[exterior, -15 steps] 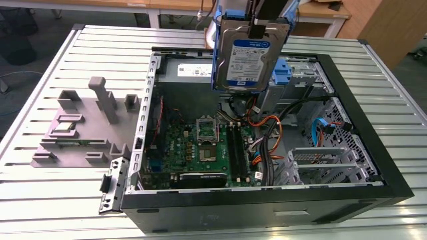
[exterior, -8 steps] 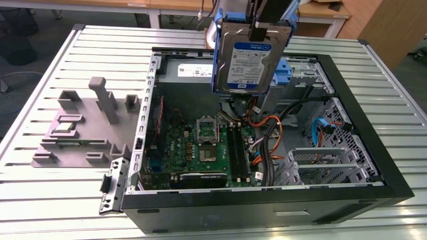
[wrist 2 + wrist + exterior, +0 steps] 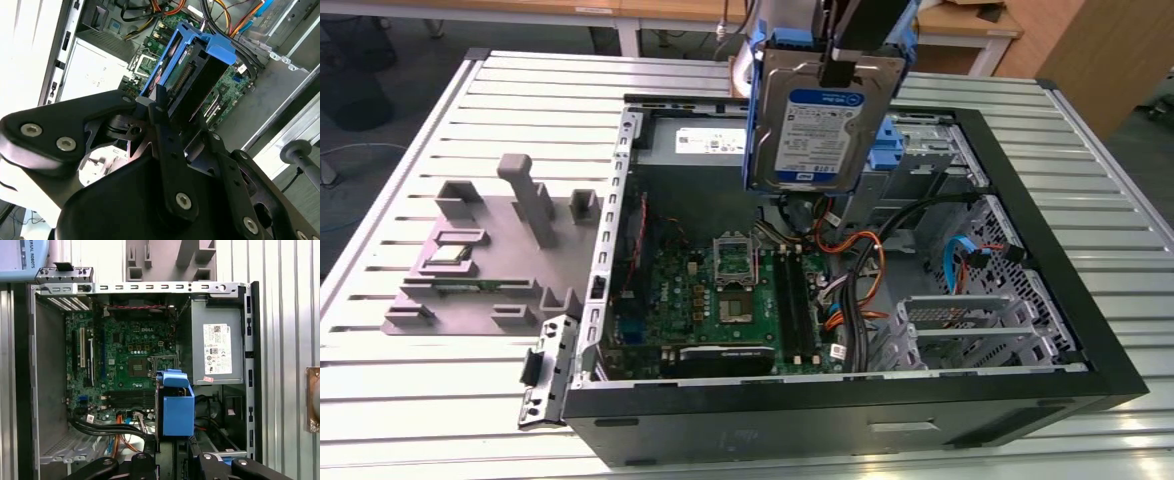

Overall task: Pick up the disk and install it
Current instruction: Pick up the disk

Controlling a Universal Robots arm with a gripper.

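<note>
One disk (image 3: 817, 125) hangs upright above the open computer case (image 3: 854, 425). It is a silver-metal drive with a white-and-blue label facing the exterior camera, framed along both long sides by a blue plastic bracket. One gripper (image 3: 851, 62) holds it, with the claw closed on the disk's upper end. The rest of the arm is cut off by the edge of the exterior view, and the fingers cover the disk's top edge.

In the second wrist view the disk (image 3: 200, 75) is seen edge-on, with a dark side and connector row inside the blue frame, running out from between the black fingers (image 3: 159, 107). In the first wrist view the disk (image 3: 178, 410) appears end-on as a blue block over the case interior, beside one green motherboard (image 3: 130, 360) and near one grey power supply box (image 3: 216, 347) with a white label. Whether the disk's lower end touches anything cannot be told.

Orange cables (image 3: 861, 250) run inside the case and are partly hidden behind the disk. One metal drive cage (image 3: 961, 325) sits at the exterior view's right. Outside the case, at the exterior view's left, one grey moulded fixture (image 3: 494, 250) with several upright posts lies on the slatted table (image 3: 400, 400).
</note>
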